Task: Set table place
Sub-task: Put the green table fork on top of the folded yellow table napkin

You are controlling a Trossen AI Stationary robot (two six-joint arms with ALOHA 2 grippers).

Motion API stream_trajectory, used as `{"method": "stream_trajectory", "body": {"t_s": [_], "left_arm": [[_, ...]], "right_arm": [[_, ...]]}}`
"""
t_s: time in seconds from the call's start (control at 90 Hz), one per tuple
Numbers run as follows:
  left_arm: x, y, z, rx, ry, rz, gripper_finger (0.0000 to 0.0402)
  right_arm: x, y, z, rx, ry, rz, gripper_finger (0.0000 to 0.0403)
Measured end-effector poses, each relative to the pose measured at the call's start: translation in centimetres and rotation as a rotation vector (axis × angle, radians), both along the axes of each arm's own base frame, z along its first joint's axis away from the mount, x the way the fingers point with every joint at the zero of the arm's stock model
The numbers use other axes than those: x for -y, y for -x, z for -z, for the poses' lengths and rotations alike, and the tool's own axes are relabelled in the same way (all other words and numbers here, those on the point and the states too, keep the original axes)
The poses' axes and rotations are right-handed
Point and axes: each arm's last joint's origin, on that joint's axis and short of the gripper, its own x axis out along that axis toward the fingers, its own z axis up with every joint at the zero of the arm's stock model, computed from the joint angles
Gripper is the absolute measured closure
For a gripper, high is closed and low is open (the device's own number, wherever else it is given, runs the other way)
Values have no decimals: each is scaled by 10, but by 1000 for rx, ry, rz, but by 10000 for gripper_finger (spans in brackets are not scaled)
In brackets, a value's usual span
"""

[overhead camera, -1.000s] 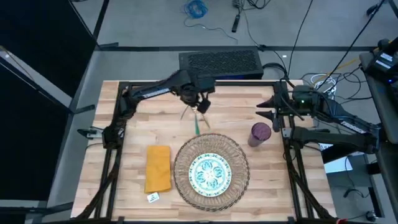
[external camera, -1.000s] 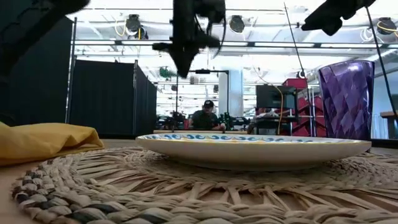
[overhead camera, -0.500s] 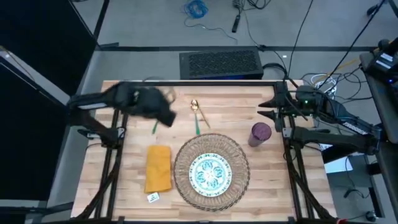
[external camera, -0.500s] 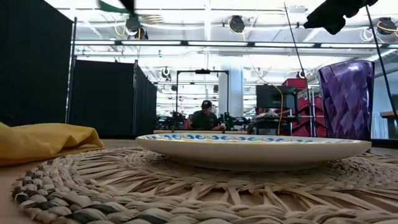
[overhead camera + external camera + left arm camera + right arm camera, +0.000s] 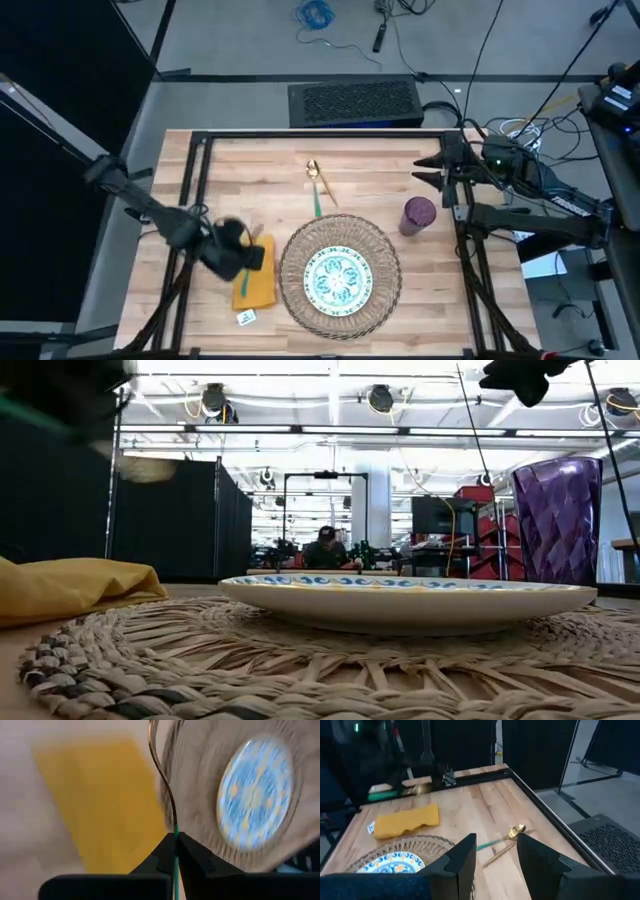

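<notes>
Two arms are in your view: the left gripper (image 5: 235, 255) hangs over the napkin (image 5: 254, 271) at the surface's (image 5: 380, 165) 8 o'clock side, blurred in the high view. In its wrist view its fingers (image 5: 192, 855) are pinched tight on a green-handled piece of gold cutlery (image 5: 167, 795), whose curved gold stem sticks out ahead of them, with the napkin and the plate (image 5: 255, 795) beyond. The plate (image 5: 337, 278) sits centred on the mat (image 5: 385, 262) at 6 o'clock. At 2 o'clock of the mat stands the cup (image 5: 418, 215), just beside it. A spoon (image 5: 316, 186) and a second gold piece (image 5: 327, 190) lie crossed at 12 o'clock of the mat. The right gripper (image 5: 492, 847) waits at the 2 o'clock edge, its fingers spread wide and holding nothing.
</notes>
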Motion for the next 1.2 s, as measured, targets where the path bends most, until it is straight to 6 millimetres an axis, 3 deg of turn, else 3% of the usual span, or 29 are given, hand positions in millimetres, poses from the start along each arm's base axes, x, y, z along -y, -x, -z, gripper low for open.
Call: {"method": "stream_trajectory", "body": {"t_s": [0.167, 0.544, 0.833, 1.2], "left_arm": [[15, 6, 32, 5, 91, -80, 401], [2, -25, 58, 4, 37, -227, 402], [7, -27, 71, -50, 13, -213, 402], [17, -38, 110, -53, 48, -199, 401]], "right_arm": [[0, 0, -2, 25, -17, 7, 273], [0, -1, -6, 65, -17, 7, 273], [-1, -1, -1, 25, -43, -20, 273], [-1, 0, 2, 0, -75, -13, 273]]}}
